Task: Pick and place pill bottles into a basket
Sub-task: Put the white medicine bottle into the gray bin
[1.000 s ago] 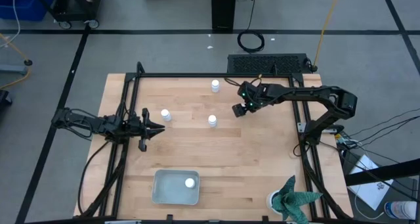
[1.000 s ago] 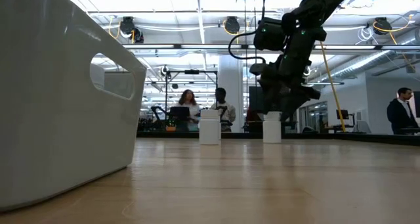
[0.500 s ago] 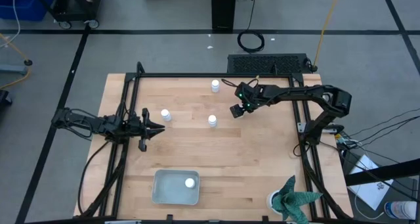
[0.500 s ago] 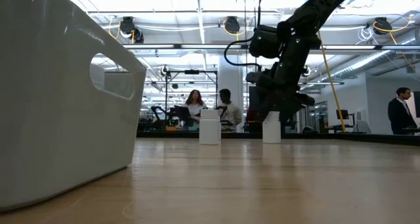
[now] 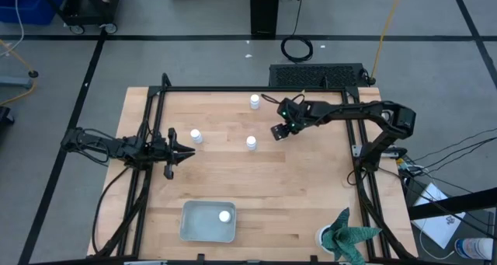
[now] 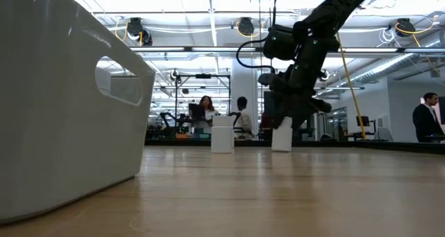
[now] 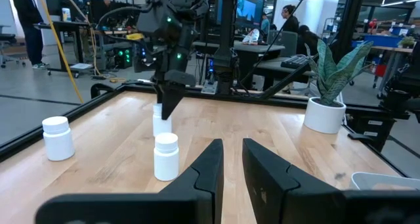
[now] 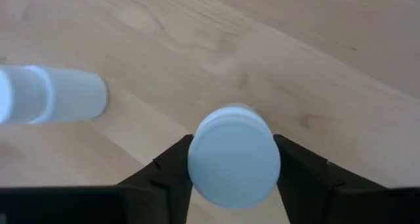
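Wooden tabletop inside a black frame carries everything, with a busy workshop beyond it. 1 pill bottle stands right of the table's middle, toward the far edge, and the right gripper sits over it with a dark finger flanking each side of the cap, so close that real contact cannot be confirmed; in the low view that bottle looks slightly tilted. Judging by its size and plain plastic, it should be very light, stiff, smooth and easy to tip, so a squeeze across the round body just under the cap seems the safest hold. 3 more bottles stand loose: 1 near the far edge, 1 around the middle, 1 toward the left. A 5th already lies in the basket by the near edge. Left gripper waits at the left edge, its fingers narrowed to a thin gap and empty. From above, the right gripper hides its bottle completely. A potted plant sits at the near right corner.
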Motion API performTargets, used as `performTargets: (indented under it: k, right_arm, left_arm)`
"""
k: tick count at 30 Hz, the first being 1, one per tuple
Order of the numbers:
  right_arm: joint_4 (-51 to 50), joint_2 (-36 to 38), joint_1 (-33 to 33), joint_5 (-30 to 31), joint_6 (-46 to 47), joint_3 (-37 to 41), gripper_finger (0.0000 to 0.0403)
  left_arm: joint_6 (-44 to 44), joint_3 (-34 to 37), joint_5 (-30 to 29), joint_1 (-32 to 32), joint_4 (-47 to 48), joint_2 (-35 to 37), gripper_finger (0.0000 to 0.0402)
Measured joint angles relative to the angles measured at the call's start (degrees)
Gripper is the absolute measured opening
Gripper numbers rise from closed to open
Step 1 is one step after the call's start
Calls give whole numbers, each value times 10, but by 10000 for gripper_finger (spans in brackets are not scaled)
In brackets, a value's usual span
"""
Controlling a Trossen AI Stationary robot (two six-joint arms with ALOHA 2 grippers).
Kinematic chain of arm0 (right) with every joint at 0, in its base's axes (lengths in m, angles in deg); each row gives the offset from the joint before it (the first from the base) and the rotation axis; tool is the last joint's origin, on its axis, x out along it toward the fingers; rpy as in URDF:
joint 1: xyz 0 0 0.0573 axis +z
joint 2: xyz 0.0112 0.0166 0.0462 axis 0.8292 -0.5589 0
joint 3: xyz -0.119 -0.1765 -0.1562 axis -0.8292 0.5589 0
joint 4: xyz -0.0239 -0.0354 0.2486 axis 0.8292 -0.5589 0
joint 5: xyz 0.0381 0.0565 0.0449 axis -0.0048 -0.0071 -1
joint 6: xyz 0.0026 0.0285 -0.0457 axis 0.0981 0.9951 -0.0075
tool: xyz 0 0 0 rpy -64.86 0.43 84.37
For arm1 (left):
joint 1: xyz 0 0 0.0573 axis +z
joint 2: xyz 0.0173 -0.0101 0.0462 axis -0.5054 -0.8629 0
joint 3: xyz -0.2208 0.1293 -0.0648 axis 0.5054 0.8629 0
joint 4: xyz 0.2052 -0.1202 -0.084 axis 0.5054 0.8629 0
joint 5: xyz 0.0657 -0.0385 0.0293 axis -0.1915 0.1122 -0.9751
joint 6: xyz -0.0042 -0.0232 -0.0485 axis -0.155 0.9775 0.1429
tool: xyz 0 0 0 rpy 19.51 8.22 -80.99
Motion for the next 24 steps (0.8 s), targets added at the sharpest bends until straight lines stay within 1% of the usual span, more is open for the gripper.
performTargets:
  k: [2, 8, 12, 15, 18, 24]
  right_arm:
    - [15, 0, 6, 0, 6, 0, 160]
    - [74, 29, 40, -13, 42, 0, 163]
    - [155, 68, 83, -8, 91, -1, 163]
    - [236, 98, 118, 22, 118, -1, 160]
    - [299, 122, 154, 67, 148, -1, 161]
    - [374, 141, 223, 137, 167, -7, 161]
  left_arm:
    - [0, 0, 0, 0, 0, 0, 63]
    - [0, 0, 0, 0, 0, 0, 63]
    - [0, 0, 1, 0, 2, 0, 63]
    - [0, 0, 2, 0, 0, 0, 63]
    - [0, 0, 2, 0, 0, 0, 63]
    - [0, 0, 1, 0, 0, 0, 63]
